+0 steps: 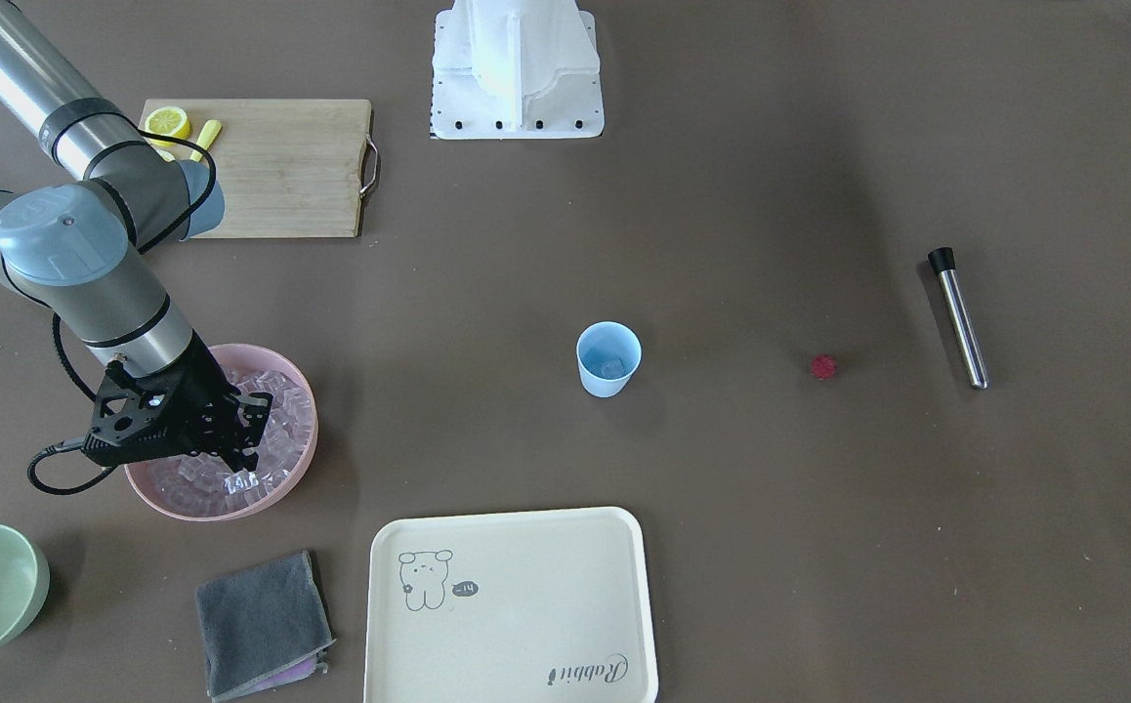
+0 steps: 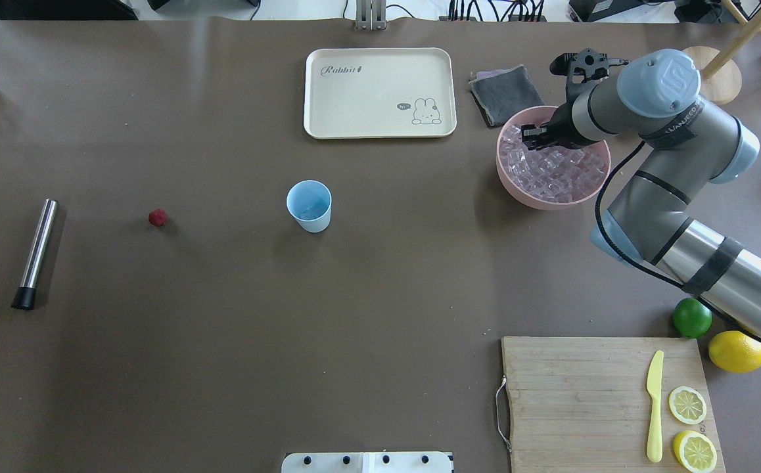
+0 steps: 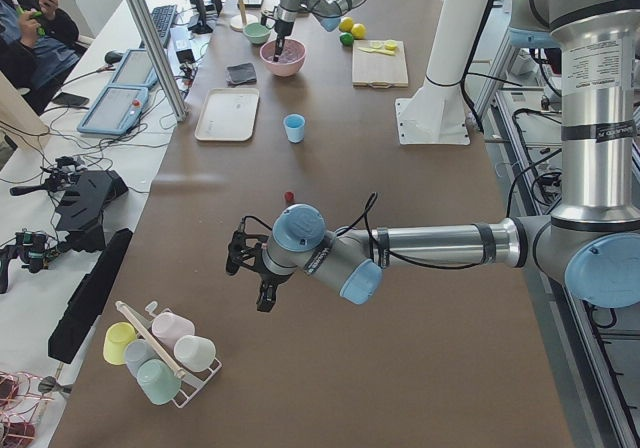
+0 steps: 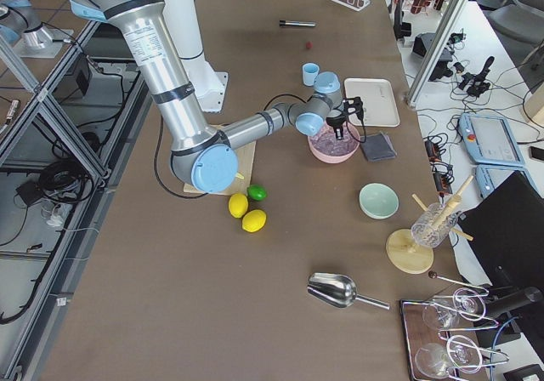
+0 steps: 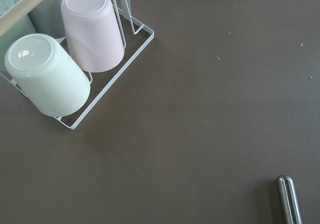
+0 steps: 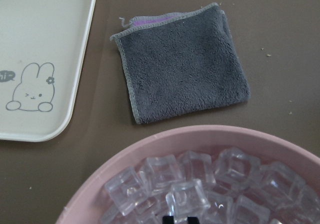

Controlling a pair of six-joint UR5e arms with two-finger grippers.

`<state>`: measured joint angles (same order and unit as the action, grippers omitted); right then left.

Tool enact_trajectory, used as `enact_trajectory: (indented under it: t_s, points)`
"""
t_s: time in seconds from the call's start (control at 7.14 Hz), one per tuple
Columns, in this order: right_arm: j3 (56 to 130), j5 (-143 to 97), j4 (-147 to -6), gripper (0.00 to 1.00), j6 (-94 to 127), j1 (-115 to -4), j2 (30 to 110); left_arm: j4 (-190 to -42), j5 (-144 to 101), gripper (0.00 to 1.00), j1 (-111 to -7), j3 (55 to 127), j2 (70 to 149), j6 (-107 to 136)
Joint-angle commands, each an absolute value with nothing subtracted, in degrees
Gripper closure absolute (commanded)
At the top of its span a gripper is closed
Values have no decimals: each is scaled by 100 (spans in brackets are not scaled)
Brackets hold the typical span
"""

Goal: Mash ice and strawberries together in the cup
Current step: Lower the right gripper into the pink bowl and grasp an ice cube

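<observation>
My right fingers (image 1: 243, 457) sit among the ice (image 1: 282, 405); gripping or not, I cannot tell. The cup (image 1: 608, 366) lies to my left.

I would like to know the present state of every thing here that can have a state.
cup, upright, one ice cube inside
strawberry, on the table, outside the cup
pink bowl, full of ice
metal rod, lying flat, untouched
right gripper, low over the pink bowl's ice; open or shut unclear
</observation>
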<state>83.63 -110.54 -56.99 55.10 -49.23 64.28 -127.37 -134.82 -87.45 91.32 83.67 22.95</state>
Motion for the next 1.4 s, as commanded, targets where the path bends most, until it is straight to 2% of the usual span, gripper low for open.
enact_trajectory:
  t_s: [0.0, 0.28, 0.42, 0.56, 0.7, 0.98, 1.12, 1.26]
  points:
    - [8393, -11109, -5704, 82, 5485, -5053, 6416, -12744, -13482, 2, -8745, 9141, 8367, 2311]
    - [8463, -11188, -5704, 82, 5475, -5115, 6425, -12744, -13482, 2, -8745, 9141, 8385, 2347]
    - [8429, -11110, -5704, 73, 5476, -5115, 6460, -12744, -13482, 2, -8745, 9132, 8393, 2347]
    - [8385, -11031, -5704, 41, 5484, -5046, 6434, -12744, -13482, 2, -8745, 9141, 8394, 2347]
    - [8350, -10952, -5695, 34, 5519, -5010, 6407, -12744, -13482, 2, -8745, 9141, 8394, 2355]
    - [8350, -10907, -5704, 34, 5537, -4992, 6398, -12744, -13491, 2, -8745, 9141, 8394, 2355]
    - [8324, -10907, -5695, 40, 5537, -4975, 6390, -12744, -13483, 2, -8736, 9141, 8394, 2355]
    - [8297, -10864, -5687, 40, 5537, -4957, 6390, -12744, -13482, 2, -8745, 9149, 8394, 2373]
